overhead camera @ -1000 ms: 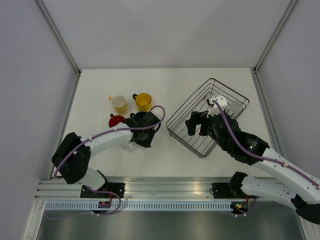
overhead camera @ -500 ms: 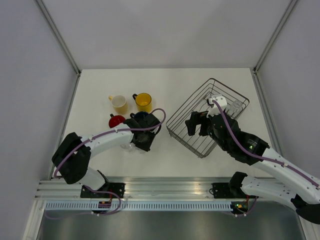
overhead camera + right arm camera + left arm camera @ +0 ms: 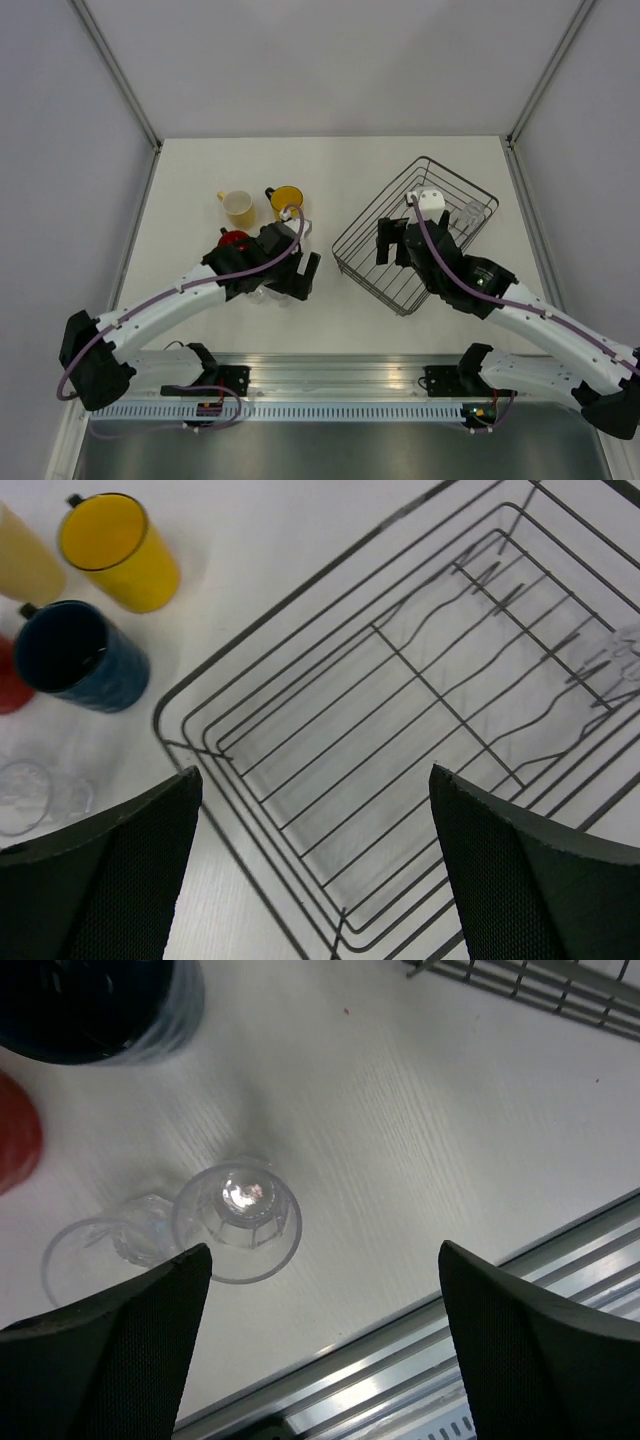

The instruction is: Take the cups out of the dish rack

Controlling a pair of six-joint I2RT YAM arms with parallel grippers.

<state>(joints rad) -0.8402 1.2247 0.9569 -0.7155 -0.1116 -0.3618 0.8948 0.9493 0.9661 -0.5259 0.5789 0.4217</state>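
Two clear glass tumblers (image 3: 237, 1220) (image 3: 95, 1260) stand side by side on the white table, with my left gripper (image 3: 320, 1360) open just above and to the right of them, holding nothing. Behind them are the dark blue cup (image 3: 95, 1005) and red cup (image 3: 234, 238); the pale yellow cup (image 3: 238, 205) and bright yellow cup (image 3: 287, 200) stand farther back. The dark wire dish rack (image 3: 460, 177) lies at the right, one clear tumbler (image 3: 468, 213) at its far end. My right gripper (image 3: 315, 870) hangs open over the rack's bare floor (image 3: 157, 720).
The aluminium rail (image 3: 450, 1360) runs along the table's near edge, well nearer than my left gripper. Grey walls and slanted frame posts (image 3: 120, 80) border the table on both sides. The rack's row of wire prongs (image 3: 520, 610) stands near its far end.
My left gripper has opened and let go of a glass tumbler beside the other one, and its arm has lifted. The right gripper has shifted slightly farther over the rack.
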